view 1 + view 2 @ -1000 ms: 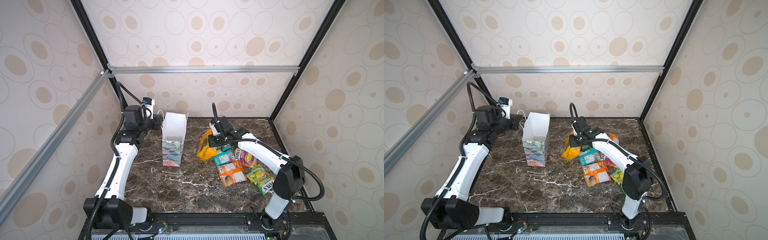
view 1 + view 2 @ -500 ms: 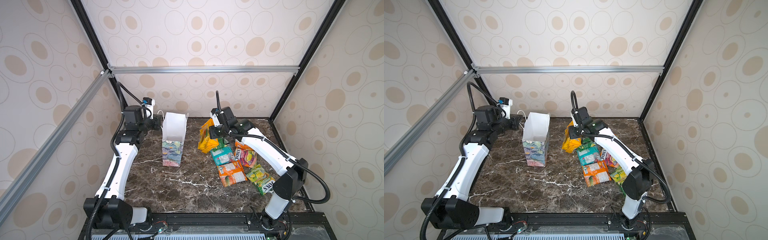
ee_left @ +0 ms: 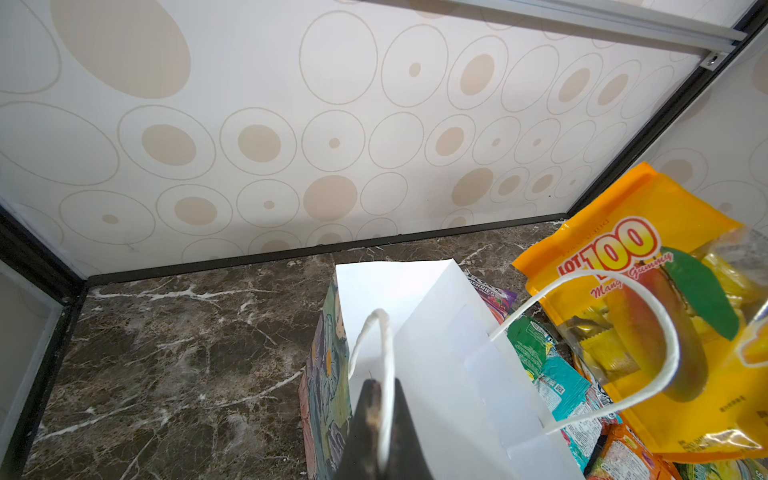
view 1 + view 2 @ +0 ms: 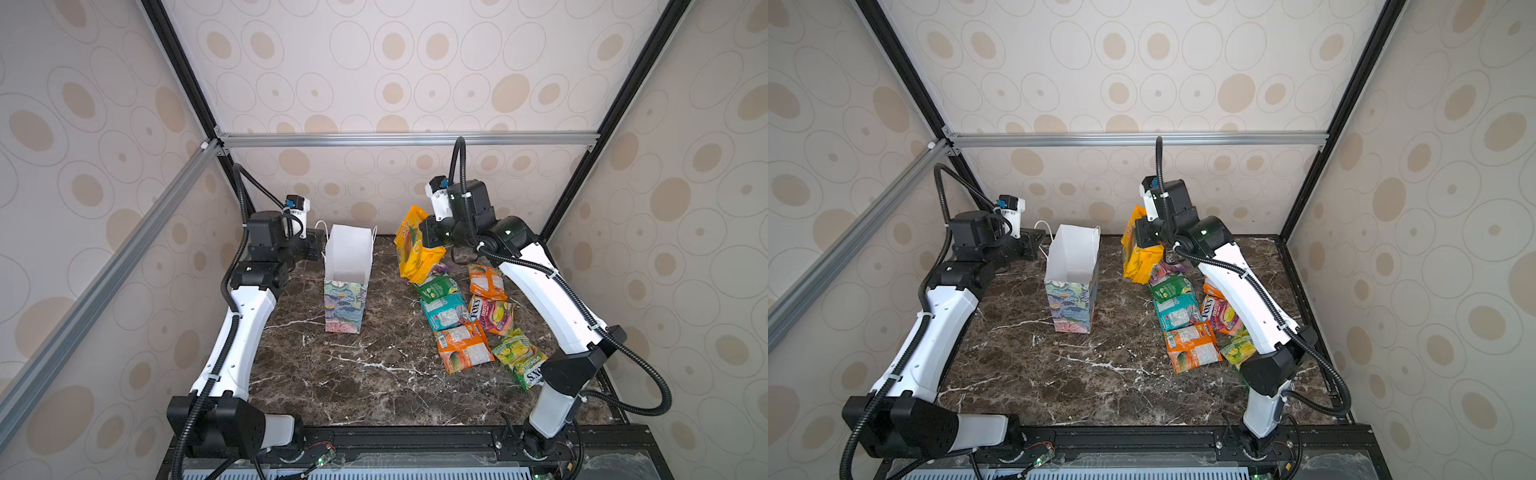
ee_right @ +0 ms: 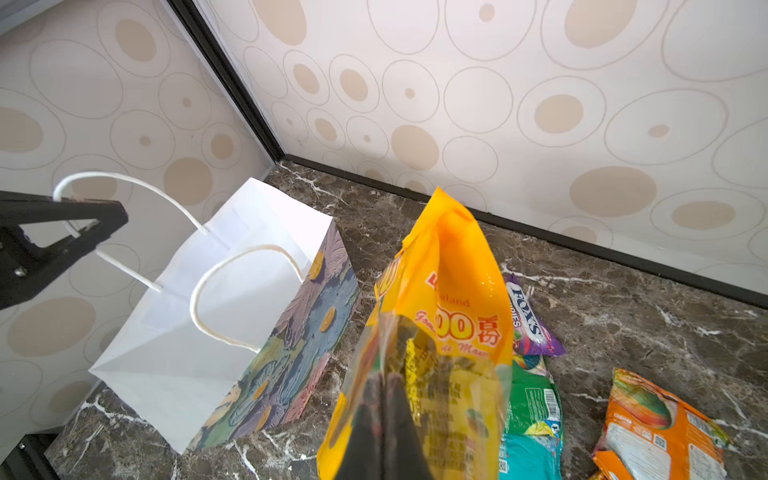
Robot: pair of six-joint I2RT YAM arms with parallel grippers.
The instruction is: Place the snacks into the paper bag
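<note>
The marble-patterned bench [image 4: 374, 374] carries everything. The paper bag [image 4: 345, 307] stands upright toward its back, mouth open, with no packet showing against the white inside in the top views. It looks light and thin-walled and would likely tip or crumple at a nudge. A steadying hold belongs at a handle or the rim, not the sides.

Beside the bag on the right arm's side, about level with its mouth, the yellow mango-gummy packet [image 4: 413, 249] hangs in the air, not yet over the opening. It is the biggest of the snacks. Its glossy, crinkly film is probably slippery and floppy, and the lumpy contents give it some weight. A flat sealed edge looks the safest place to pinch.

The other snacks [image 4: 463, 347] lie flat and overlapping on the bench, further out from the bag on that same side. Each is probably light and best taken by a seam.

The bag's near cord handle [image 3: 384, 353] is thin and limp. The left fingers [image 3: 361, 440] are pressed together on it. The right fingers [image 5: 374, 449] are clamped on the yellow packet's clear-film end.
</note>
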